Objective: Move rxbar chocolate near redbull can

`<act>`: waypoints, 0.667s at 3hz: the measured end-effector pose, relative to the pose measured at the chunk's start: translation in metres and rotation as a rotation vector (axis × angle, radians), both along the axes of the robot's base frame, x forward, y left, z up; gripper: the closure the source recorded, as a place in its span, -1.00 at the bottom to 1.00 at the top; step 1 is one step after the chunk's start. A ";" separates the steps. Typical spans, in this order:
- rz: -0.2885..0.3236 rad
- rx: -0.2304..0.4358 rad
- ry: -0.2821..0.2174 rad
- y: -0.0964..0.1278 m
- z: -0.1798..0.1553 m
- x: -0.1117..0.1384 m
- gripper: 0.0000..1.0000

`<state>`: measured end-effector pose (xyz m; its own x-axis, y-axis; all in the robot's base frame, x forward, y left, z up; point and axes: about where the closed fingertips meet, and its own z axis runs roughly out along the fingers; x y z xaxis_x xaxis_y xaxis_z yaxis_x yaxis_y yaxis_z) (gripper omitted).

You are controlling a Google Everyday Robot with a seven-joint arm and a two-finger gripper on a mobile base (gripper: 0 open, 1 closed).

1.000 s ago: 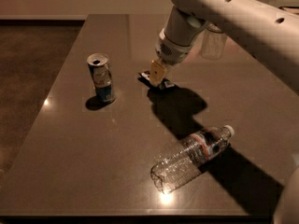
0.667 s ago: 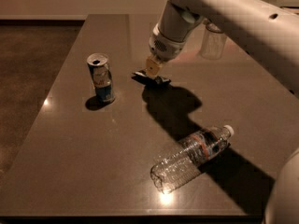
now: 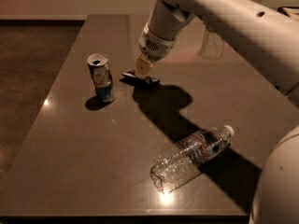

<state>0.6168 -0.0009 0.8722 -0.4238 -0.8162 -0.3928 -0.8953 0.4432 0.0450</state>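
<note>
Gripper (image 3: 142, 71) clenched on the snack bar (image 3: 140, 80), just right of the can (image 3: 101, 77). Bare bench (image 3: 70, 171) lies nearer. A bottle (image 3: 191, 157) lies near right and a glass (image 3: 211, 43) stands far right.

Dim, warm overhead light puts small glare spots on the dark tabletop (image 3: 70, 171) (one at the base of the water bottle (image 3: 191, 157)). The end effector (image 3: 141, 73), closed on the rxbar chocolate (image 3: 140, 80) near the redbull can (image 3: 101, 77), casts a hard dark shadow.
</note>
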 end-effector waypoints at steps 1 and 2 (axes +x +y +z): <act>0.054 0.014 0.017 0.011 -0.004 -0.006 1.00; 0.081 0.015 0.034 0.015 -0.007 -0.011 0.68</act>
<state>0.6060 0.0141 0.8654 -0.3694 -0.8427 -0.3917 -0.9262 0.3680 0.0817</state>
